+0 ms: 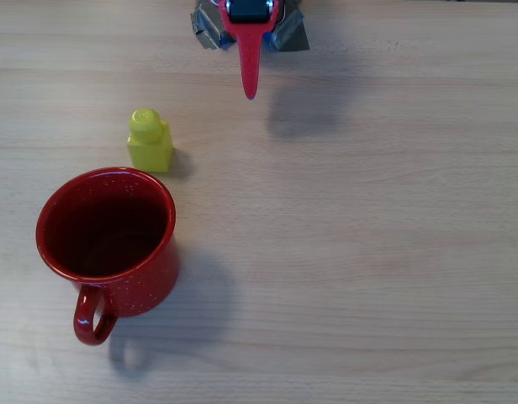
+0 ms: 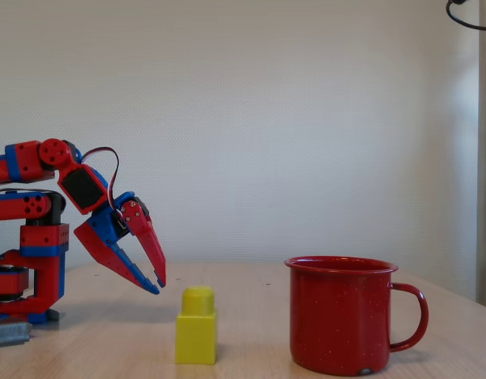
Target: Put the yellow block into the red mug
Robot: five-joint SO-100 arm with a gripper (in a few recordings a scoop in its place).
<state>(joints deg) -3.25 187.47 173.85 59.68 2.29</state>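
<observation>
The yellow block stands upright on the wooden table, stud on top, just behind the red mug in the overhead view. The mug stands upright and nothing shows inside it. Its handle points toward the bottom of the overhead view. My red and blue gripper hangs a little above the table, pointing down and forward. Its fingertips are together and hold nothing. It is to the upper right of the block in the overhead view, well apart from it.
The arm's base is fixed at the table's top edge in the overhead view. Bare wooden table stretches to the right of the mug and the block.
</observation>
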